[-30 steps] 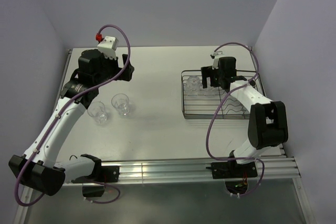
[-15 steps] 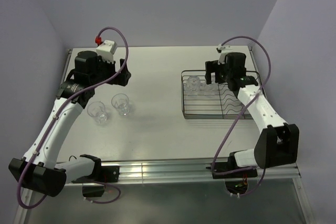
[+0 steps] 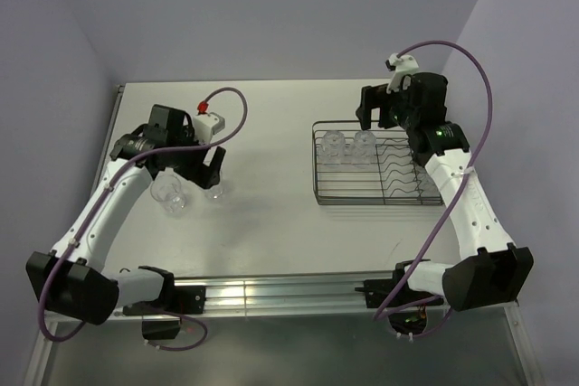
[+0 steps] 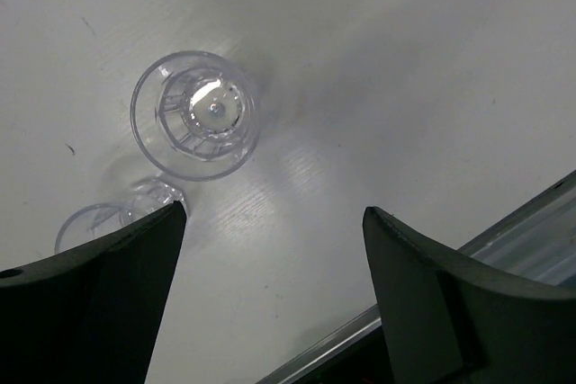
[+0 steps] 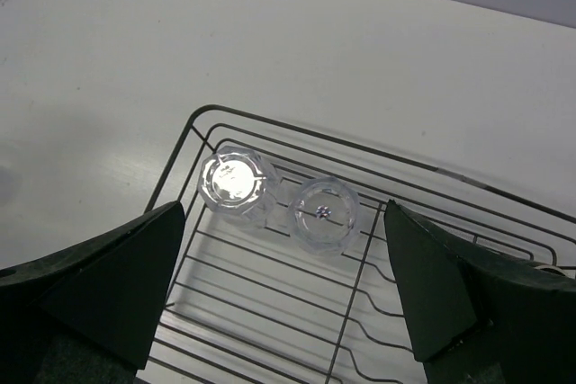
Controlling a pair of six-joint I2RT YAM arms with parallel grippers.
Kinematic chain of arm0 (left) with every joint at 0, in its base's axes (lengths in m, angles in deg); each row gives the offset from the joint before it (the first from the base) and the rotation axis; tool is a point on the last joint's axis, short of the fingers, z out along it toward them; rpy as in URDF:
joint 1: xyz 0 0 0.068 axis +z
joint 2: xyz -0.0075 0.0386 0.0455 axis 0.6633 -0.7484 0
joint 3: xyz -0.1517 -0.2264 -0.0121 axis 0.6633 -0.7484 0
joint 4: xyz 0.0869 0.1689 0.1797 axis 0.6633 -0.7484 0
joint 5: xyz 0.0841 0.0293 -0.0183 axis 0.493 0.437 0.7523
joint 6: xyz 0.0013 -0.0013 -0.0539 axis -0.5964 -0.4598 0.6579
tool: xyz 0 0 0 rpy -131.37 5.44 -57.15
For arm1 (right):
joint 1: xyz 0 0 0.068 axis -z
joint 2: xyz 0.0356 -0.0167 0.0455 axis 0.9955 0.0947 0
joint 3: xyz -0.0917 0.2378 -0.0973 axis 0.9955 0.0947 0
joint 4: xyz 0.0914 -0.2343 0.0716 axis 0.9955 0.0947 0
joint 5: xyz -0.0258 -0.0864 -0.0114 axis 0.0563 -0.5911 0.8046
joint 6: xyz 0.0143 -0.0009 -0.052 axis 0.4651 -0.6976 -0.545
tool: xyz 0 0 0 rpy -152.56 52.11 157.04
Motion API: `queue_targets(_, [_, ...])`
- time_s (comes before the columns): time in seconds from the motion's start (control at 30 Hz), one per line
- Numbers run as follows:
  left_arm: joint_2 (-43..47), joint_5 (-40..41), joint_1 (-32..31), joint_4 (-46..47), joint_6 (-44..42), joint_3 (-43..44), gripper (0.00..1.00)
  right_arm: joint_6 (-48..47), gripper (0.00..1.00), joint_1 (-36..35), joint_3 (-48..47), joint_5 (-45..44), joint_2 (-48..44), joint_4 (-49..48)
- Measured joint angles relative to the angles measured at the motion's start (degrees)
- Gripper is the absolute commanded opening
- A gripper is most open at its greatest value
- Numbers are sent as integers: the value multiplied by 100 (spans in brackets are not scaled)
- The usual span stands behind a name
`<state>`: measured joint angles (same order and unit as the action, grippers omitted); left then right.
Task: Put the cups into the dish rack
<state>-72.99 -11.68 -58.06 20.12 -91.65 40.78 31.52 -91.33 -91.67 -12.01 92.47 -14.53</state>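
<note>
Pale grey tabletop, lavender walls on three sides, an aluminium rail along the near edge.

Count of small clear faceted tumblers in view: four.

- Two stand on the bare table, left of centre, close together but not touching: the left table tumbler and the right table tumbler.
- The left wrist view looks straight down into one. The other is half hidden behind a black finger.
- Two sit side by side in the far-left corner of the low dark wire dish rack, just apart: the corner tumbler and its neighbour. Rim up or rim down: cannot tell.

Dish rack: one, on the right half of the table.

Left gripper: hangs just above the pair on the table. Jaws are spread wide with nothing between them and no contact with either glass.

Right gripper: raised over the rack's far edge, above the two racked tumblers. Jaws are fully apart, holding nothing.
</note>
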Motion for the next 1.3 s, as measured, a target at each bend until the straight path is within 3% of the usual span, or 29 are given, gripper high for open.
queue_targets(0.13, [-385,94,0,-192,-328,0,76,22,100,0,-26,125,2,212])
queue_targets(0.4, [-979,212,-50,-107,-682,-66,70,50,100,0,-17,256,4,409])
queue_targets(1.0, [-1690,1071,-577,1209,-1255,-660,50,302,100,-11,24,529,70,415])
queue_targets(1.17, [-1932,1152,-581,1263,-1335,-686,39,319,100,-11,35,564,70,415])
queue_targets(1.27, [-1982,1147,-581,1259,-1333,-693,28,343,100,-11,39,603,70,411])
queue_targets(1.3, [-1985,1139,-581,1257,-1333,-697,17,358,100,-11,52,634,68,398])
